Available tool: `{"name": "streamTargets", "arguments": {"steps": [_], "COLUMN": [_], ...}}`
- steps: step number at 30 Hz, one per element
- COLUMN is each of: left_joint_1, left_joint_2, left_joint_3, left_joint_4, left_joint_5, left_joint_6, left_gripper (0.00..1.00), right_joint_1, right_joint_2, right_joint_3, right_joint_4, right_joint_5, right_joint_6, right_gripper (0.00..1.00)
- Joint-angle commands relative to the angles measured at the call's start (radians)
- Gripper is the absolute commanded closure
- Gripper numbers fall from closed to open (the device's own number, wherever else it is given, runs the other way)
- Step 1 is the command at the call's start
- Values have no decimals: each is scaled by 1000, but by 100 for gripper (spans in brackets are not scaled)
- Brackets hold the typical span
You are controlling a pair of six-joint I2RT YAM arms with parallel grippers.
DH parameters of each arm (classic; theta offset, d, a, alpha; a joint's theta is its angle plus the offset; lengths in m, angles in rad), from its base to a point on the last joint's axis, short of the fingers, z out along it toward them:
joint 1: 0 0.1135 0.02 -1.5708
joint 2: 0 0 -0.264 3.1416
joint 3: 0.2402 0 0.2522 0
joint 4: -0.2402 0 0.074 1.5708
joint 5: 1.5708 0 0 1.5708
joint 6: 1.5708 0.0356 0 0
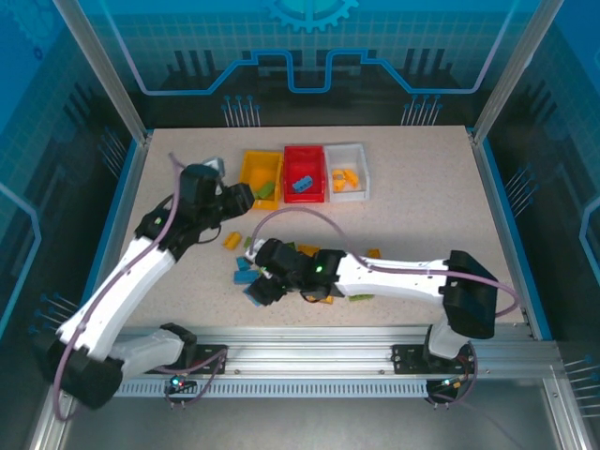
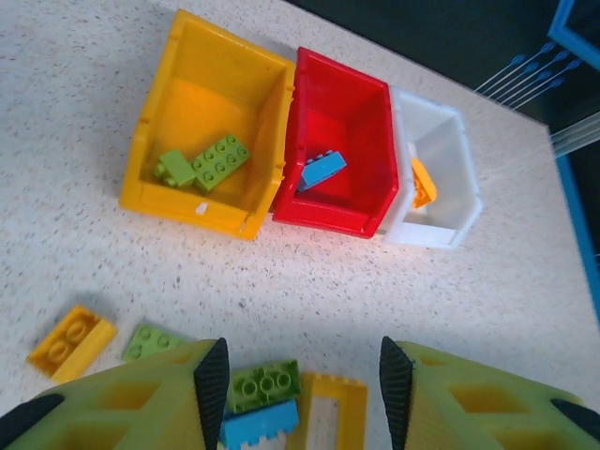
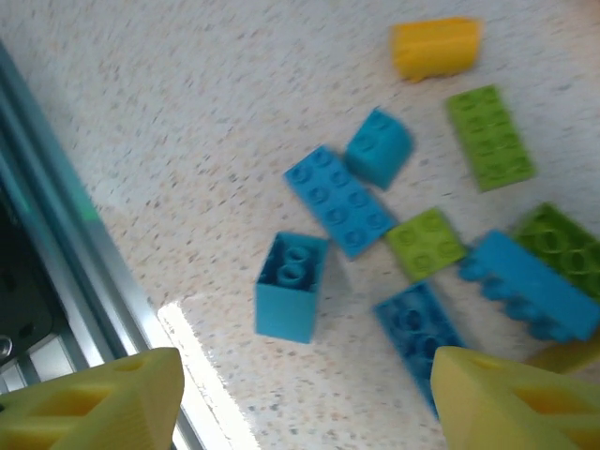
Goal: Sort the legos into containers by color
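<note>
Top camera looked down from above and behind the arms (image 1: pixel 141 272) over the whole table (image 1: pixel 422 187). The left wrist camera faced the bins (image 2: pixel 347 122) by the far edge; the right sat close over bricks (image 3: pixel 337 199) toward the near edge. The top view shared both.

I can read no words, numbers or brands; a gear emblem (image 1: pixel 311 11) stands on the blue backdrop (image 1: pixel 187 47).

My left arm (image 1: pixel 131 281) and right arm (image 1: pixel 394 275) wear white shells with black joints and wrists, a small green light glowing on each. A pale mauve cable (image 1: pixel 300 212) loops along each. My fingers (image 2: pixel 122 403) are yellow-green plastic with hollow cut-outs; the left pair carries ribbed black pads (image 2: pixel 212 380).
</note>
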Motion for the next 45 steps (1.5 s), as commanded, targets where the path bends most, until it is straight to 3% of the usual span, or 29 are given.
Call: {"name": "streamTargets", "arguments": {"steps": [1,6,14,20,24,29,33,36,39,45], "left_joint_1": [-2,-3,-3,-3,-3,-3,-2,-3,-15,-92], "left_joint_2": [-161,-361,-439,-444,-441,-409,-309,-229,-138,13], "left_joint_3": [-76,-122,-91,-90,-84,-81,-67,-68,-68,-29], "left_joint_4": [-88,-214,-325,-321,-310,-239,-114,-12,96,220], "left_joint_5": [14,22,8,10,26,124,239,283,319,263], "left_joint_6": [-80,-110,-123,-126,-121,-128,-152,-167,-186,-166], "left_gripper": [50,48,48,49,49,46,46,46,46,46], "right_joint_1": [32,35,12,7,9,-12,-122,-252,-372,-552], "right_joint_2": [93,240,375,411,381,203,63,54,129,388], "right_joint_3": [64,165,251,269,259,206,168,199,298,659], "right_joint_4": [-81,-145,-186,-174,-169,-186,-219,-240,-263,-390], "right_joint_5": [6,10,-7,-2,25,75,91,69,45,-17], "right_joint_6": [53,114,141,141,146,191,243,250,242,267], "right_gripper": [27,26,31,51,64,67,67,67,67,67]}}
